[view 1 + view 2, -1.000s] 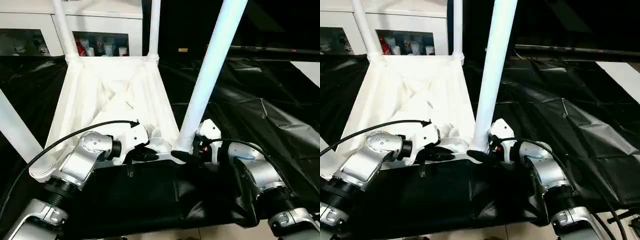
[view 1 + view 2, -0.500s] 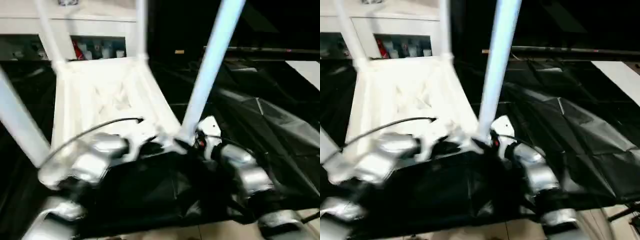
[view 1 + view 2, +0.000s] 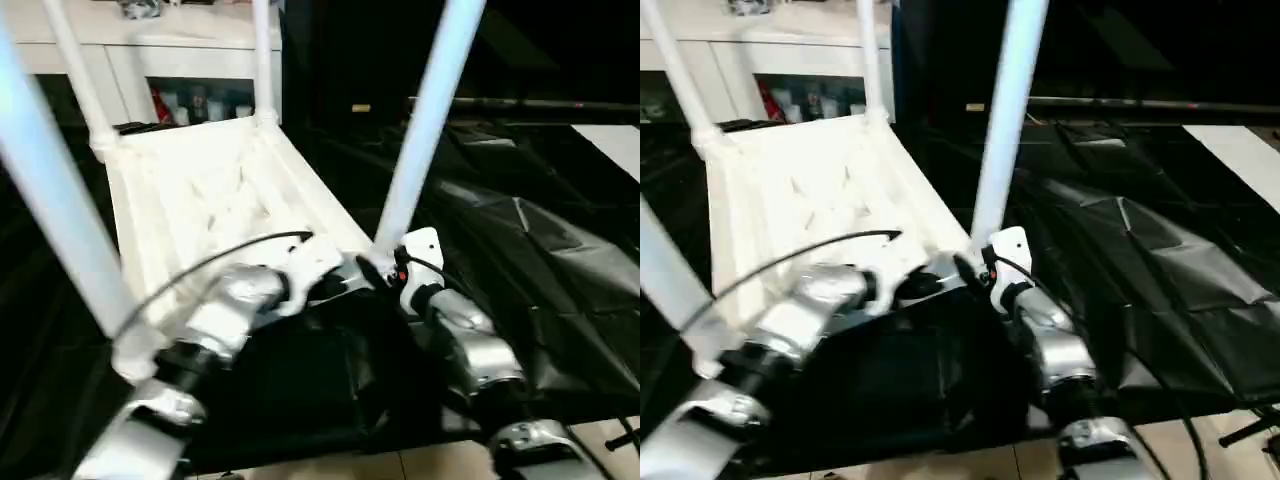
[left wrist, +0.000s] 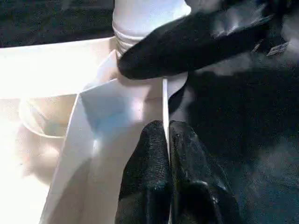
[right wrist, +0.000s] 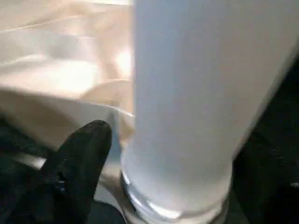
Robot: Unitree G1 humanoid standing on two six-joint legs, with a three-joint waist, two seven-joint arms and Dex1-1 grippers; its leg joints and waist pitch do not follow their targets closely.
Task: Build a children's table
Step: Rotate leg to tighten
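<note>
Head views: the children's table lies upside down on the black-draped work table, 4 legs up; behind stands a white cabinet with small items on its shelf.

Left wrist view: the left gripper, almost shut, pinches the tabletop's thin edge.

Right wrist view: the right gripper stands wide around the near-right leg at its socket; whether it grips, I cannot tell.

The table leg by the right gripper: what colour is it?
White; the leg shows best in the right eye view.
</note>
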